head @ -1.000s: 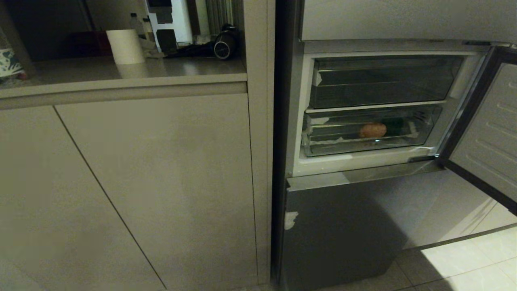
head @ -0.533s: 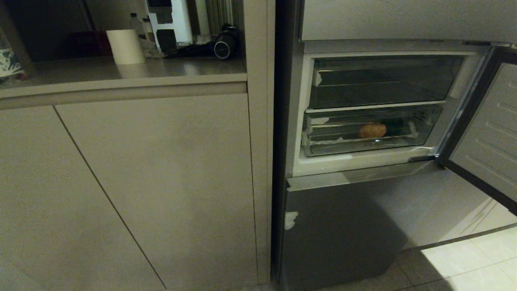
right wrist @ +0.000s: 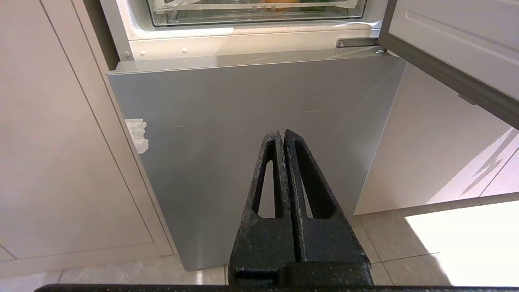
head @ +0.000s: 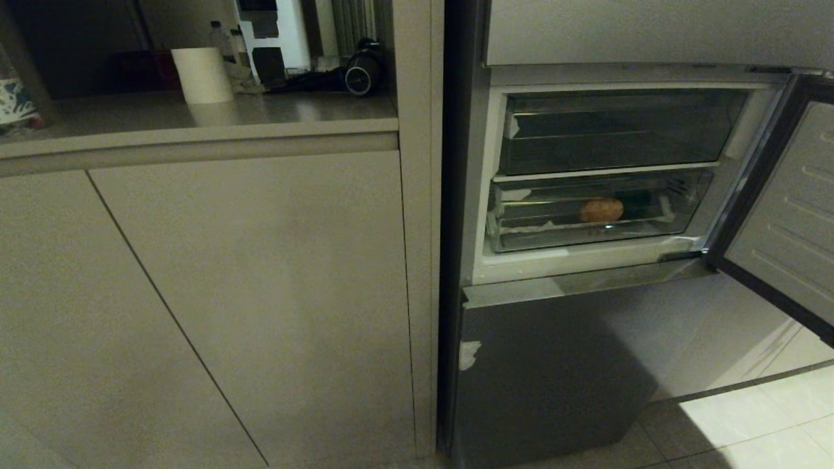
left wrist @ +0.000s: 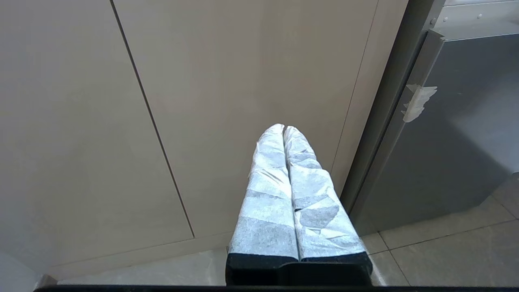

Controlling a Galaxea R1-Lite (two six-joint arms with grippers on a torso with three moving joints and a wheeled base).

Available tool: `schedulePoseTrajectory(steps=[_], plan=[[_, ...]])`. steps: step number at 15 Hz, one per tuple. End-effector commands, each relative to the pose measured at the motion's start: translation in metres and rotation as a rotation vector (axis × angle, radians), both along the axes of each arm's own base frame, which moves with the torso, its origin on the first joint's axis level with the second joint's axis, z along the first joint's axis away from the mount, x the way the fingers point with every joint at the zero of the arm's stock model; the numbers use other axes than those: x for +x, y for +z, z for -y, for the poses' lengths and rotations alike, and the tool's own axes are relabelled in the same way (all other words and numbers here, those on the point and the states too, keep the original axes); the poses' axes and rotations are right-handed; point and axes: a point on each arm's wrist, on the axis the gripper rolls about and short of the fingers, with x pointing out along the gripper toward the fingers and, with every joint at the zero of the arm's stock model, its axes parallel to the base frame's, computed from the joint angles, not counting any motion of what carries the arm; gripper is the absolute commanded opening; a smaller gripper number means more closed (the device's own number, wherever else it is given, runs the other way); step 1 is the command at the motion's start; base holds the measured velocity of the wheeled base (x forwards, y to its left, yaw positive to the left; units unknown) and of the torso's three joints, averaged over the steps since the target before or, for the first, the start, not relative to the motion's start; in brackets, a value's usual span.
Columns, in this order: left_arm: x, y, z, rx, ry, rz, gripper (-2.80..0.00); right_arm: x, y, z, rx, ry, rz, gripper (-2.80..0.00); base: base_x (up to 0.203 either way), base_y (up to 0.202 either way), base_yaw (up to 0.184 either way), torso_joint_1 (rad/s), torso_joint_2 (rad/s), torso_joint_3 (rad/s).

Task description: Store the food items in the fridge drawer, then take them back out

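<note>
Both claws hang low and idle with nothing in them; the left claw (left wrist: 284, 129), its fingers wrapped in pale cloth, is pressed together before the beige cabinet doors (head: 247, 293); the right claw (right wrist: 282, 133), bare black, is likewise closed tight, before the fridge's grey lower door (right wrist: 251, 134). Neither claw shows in the head view; there the cabinet fills the left half, the fridge (head: 554, 365) the right, its upper door (head: 788, 215) swung open at the right edge. Inside, right of centre, the fridge drawer (head: 521, 238) sits pushed in under another clear drawer (head: 619, 130); the orange-brown food item (head: 601, 210) lies in the drawer, the dark-green one (head: 635, 202) just beside it, dim. On the tabletop (head: 195, 114), upper left, stands a white roll (head: 202, 75).
</note>
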Motion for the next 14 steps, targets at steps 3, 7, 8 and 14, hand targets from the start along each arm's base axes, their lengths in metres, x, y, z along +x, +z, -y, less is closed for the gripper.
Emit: schedulePoseTrajectory(steps=[3, 7, 8, 14], plan=[[0.0001, 0.0, 0.0, 0.0, 0.0, -0.001, -2.8, 0.0025, -0.0084, 0.0, 0.0, 0.0, -0.031, -2.8, 0.0, 0.0, 0.0, 0.0, 0.0, 0.0], [0.0001, 0.0, 0.0, 0.0, 0.0, -0.001, -2.8, 0.0024, -0.0084, 0.0, 0.0, 0.0, -0.029, -2.8, 0.0, 0.0, 0.0, 0.0, 0.0, 0.0], [0.0001, 0.0, 0.0, 0.0, 0.0, -0.001, -2.8, 0.0025, -0.0084, 0.0, 0.0, 0.0, -0.03, -2.8, 0.0, 0.0, 0.0, 0.0, 0.0, 0.0], [0.0001, 0.0, 0.0, 0.0, 0.0, -0.001, -2.8, 0.0025, -0.0084, 0.0, 0.0, 0.0, -0.03, -2.8, 0.0, 0.0, 0.0, 0.0, 0.0, 0.0]])
